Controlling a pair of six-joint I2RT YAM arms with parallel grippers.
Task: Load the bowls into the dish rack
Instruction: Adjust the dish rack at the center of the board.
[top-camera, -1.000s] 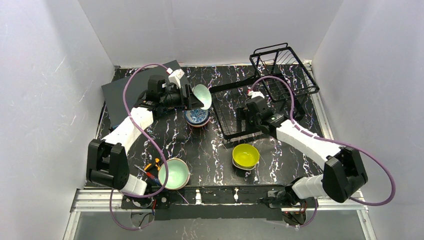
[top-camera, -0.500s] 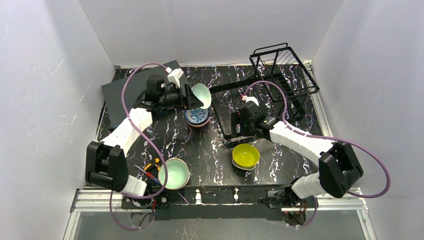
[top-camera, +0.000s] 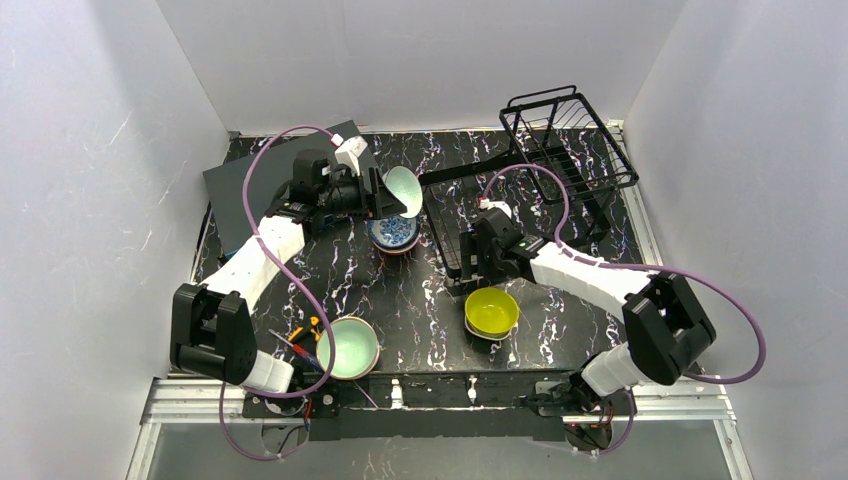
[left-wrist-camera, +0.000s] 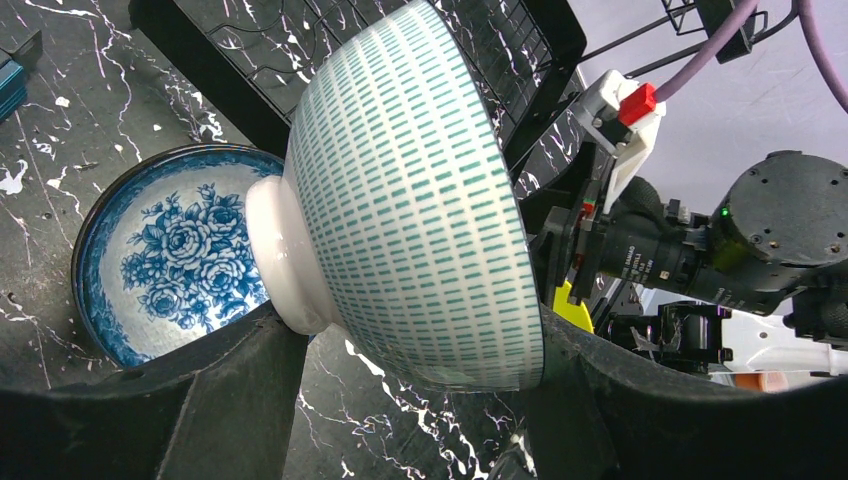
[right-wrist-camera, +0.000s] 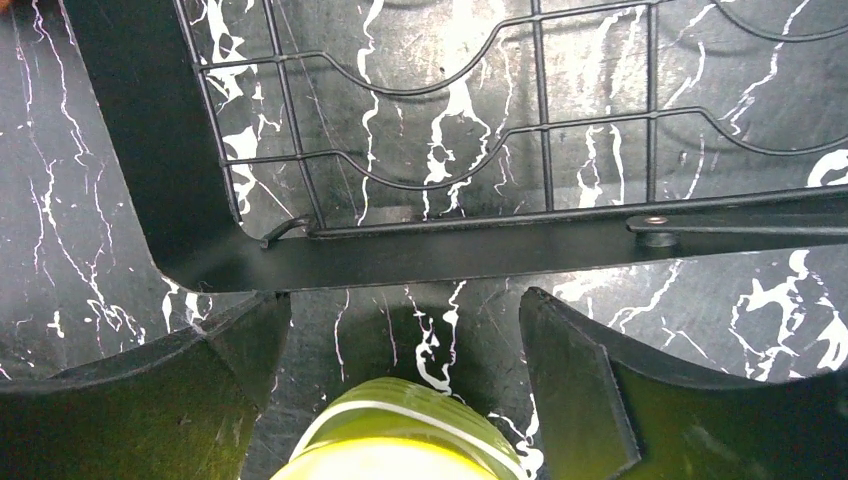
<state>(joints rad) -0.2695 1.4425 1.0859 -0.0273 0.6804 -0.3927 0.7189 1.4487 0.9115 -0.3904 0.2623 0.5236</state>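
Two tools matter: your left tool (top-camera: 382, 203) clasps the dashed bowl (left-wrist-camera: 420, 190) on edge just left of the rack (top-camera: 570, 140), mouth toward it, so that arm is nearer. Your right tool (right-wrist-camera: 400, 310) hangs released at the rack's near rail, yellow bowl (right-wrist-camera: 390, 445) on the worktop (top-camera: 410, 290) beneath.

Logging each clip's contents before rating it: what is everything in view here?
floral bowl: one, blue-and-white, table centre.
dashed bowl: one, white with green dashes outside, mint inside, held tilted near the floral bowl.
yellow bowl: one, yellow, near centre-right.
mint bowl: one, mint-green, near left.
dish rack: one, black wire, far right.
flat box: one, dark grey, far left.
small tools: a few, orange and blue, beside the mint bowl.
table: one, black marble-patterned.
left arm: one, white and black, jaws shut on the dashed bowl.
right arm: one, white and black, jaws open by the yellow bowl.
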